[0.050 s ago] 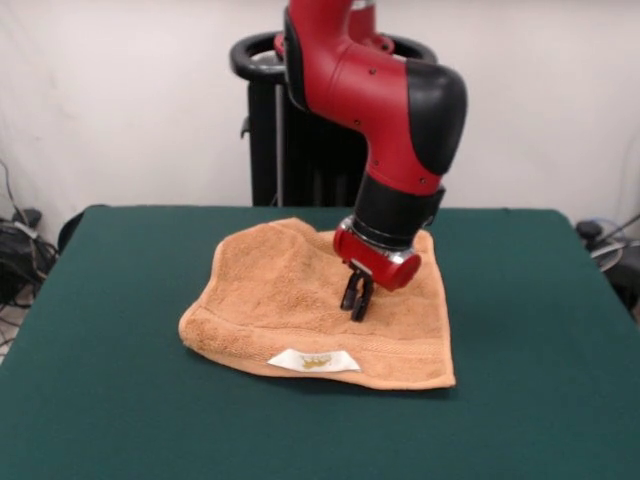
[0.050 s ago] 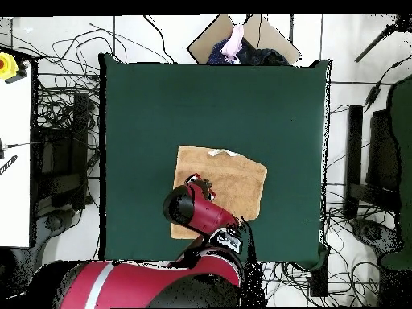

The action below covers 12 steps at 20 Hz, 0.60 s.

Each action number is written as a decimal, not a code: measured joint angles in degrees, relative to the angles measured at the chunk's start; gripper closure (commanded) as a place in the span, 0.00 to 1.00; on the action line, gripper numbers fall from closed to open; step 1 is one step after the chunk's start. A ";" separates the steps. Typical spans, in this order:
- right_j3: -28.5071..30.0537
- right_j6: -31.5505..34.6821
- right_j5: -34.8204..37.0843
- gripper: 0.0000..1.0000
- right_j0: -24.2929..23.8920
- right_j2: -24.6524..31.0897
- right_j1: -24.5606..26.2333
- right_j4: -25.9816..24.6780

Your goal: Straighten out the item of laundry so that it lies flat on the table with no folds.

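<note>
The orange-tan towel (image 1: pixel 290 295) lies spread near the middle of the green table (image 1: pixel 100 350), its white label (image 1: pixel 313 360) at the front hem. Its left side looks rounded and doubled over, and the far edge is rumpled. My gripper (image 1: pixel 357 305) hangs over the towel's right-middle part, tilted, with its black fingers pressed together and their tips at or just above the cloth. Nothing shows between them. From overhead, the towel (image 2: pixel 237 181) sits on the table (image 2: pixel 161 105), the gripper (image 2: pixel 201 183) stands over its left part, and the arm hides the towel's lower edge at its middle.
Wide green felt surrounds the towel on all sides. A cardboard box (image 2: pixel 241 36) stands beyond one table edge. Cables (image 2: pixel 64 145) cover the floor beside a white bench (image 2: pixel 16 161). A black stand (image 2: pixel 354 153) is on the other side.
</note>
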 measured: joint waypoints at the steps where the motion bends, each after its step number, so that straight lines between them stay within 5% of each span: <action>1: 0.00 0.00 0.00 1.00 -0.02 0.00 0.00 -0.01; 12: 0.02 0.00 0.05 1.00 -1.03 0.61 -0.15 -0.03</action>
